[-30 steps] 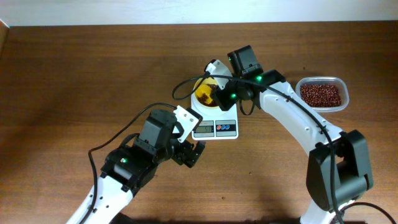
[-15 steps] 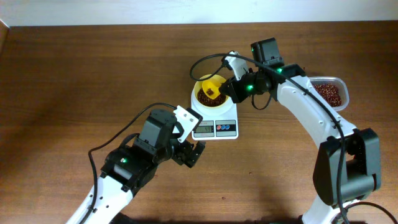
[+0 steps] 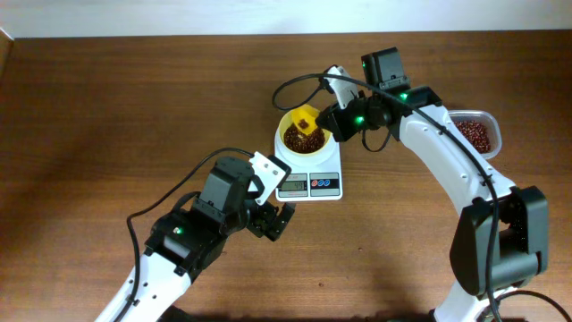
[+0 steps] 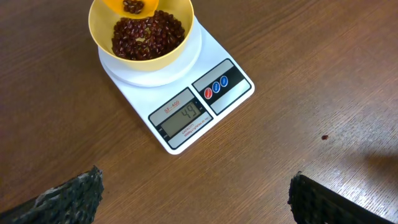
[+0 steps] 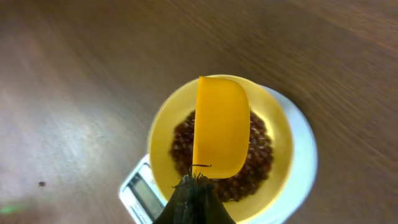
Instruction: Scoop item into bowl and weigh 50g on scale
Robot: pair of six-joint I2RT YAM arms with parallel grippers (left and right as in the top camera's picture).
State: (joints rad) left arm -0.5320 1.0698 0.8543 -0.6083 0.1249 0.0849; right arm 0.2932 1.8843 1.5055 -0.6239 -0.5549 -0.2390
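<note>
The pale-yellow bowl [image 3: 303, 138] holds dark reddish-brown beans [image 4: 147, 37] and stands on the white scale [image 3: 308, 172]. The scale's display [image 4: 180, 115] reads 49. My right gripper [image 3: 332, 116] is shut on the yellow scoop [image 3: 304, 118] and holds it just over the bowl with a few beans in it. The right wrist view shows the scoop's back [image 5: 221, 124] above the bowl [image 5: 277, 138]. My left gripper [image 3: 273, 220] is open and empty, well above the table in front of the scale.
A clear plastic tub [image 3: 477, 134] with more beans stands at the right, partly behind my right arm. A single stray bean [image 4: 324, 137] lies on the wooden table right of the scale.
The right gripper has carried the scoop from the bowl's left side up to its far rim, and the scoop now rides higher. The left arm has not moved.
</note>
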